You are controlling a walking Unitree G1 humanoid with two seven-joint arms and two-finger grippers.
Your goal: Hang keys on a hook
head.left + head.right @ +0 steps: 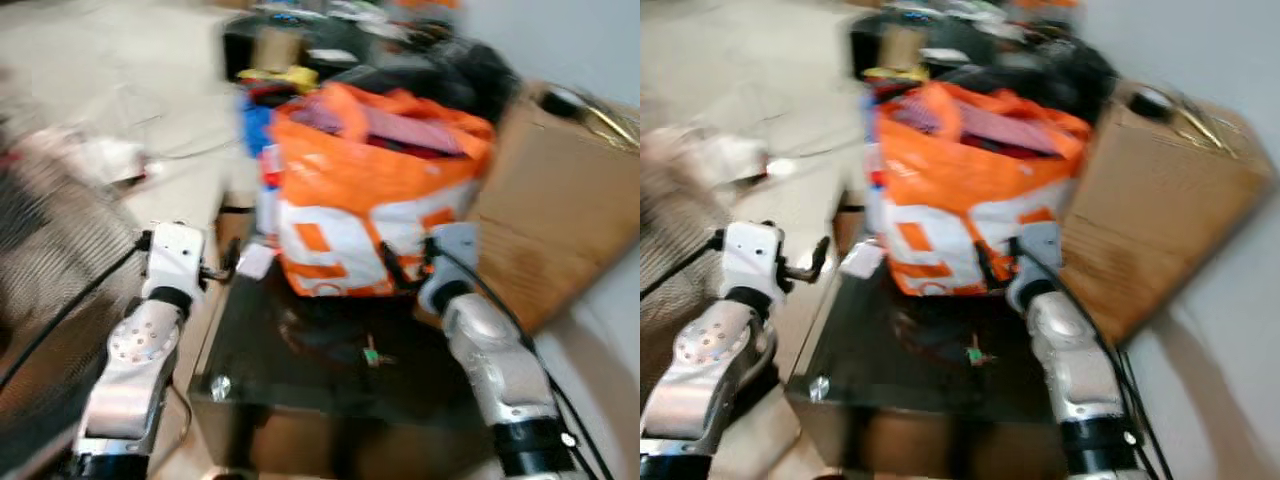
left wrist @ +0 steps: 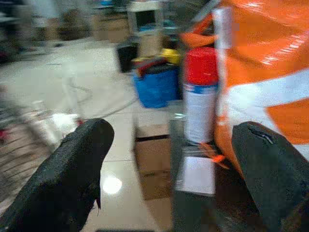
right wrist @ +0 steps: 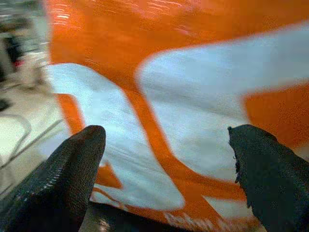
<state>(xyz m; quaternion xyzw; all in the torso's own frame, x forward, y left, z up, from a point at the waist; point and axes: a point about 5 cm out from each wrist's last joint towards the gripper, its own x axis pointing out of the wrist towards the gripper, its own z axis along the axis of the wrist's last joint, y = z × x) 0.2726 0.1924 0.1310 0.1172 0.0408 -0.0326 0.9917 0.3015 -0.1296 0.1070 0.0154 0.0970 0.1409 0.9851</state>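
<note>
Keys (image 1: 371, 354) are lying, as far as I can tell, as a small green-and-red clump on the dark glass tabletop (image 1: 300, 380), just in front of the orange-and-white bag (image 1: 370, 200). Frames are blurring badly, so I'm calling that ID a guess.

Left tool (image 1: 222, 268) is hovering off the tabletop's left edge, fingers spread, gripping nothing. Its wrist view is looking past the fingers (image 2: 63, 174) at a red-capped spray can (image 2: 200, 96) standing beside the bag, with a white card (image 2: 197, 175) lying flat near it.

Right tool (image 1: 405, 270) is hovering a little way in front of the bag's front face, fingers (image 3: 63, 179) wide apart and empty, near the keys but short of them.

Handling, my read:
- light, loose, floppy bunch; it's going to dangle and swing once lifted
- metal on glass, so it's likely sliding if nudged sideways rather than pinched
- lying low and flat, so fingertips are needing to come almost down onto the glass
- best hold is probably the ring or fob body, leaving the loop free for the hook

Cardboard box (image 1: 560, 220) is standing right of the bag.
</note>
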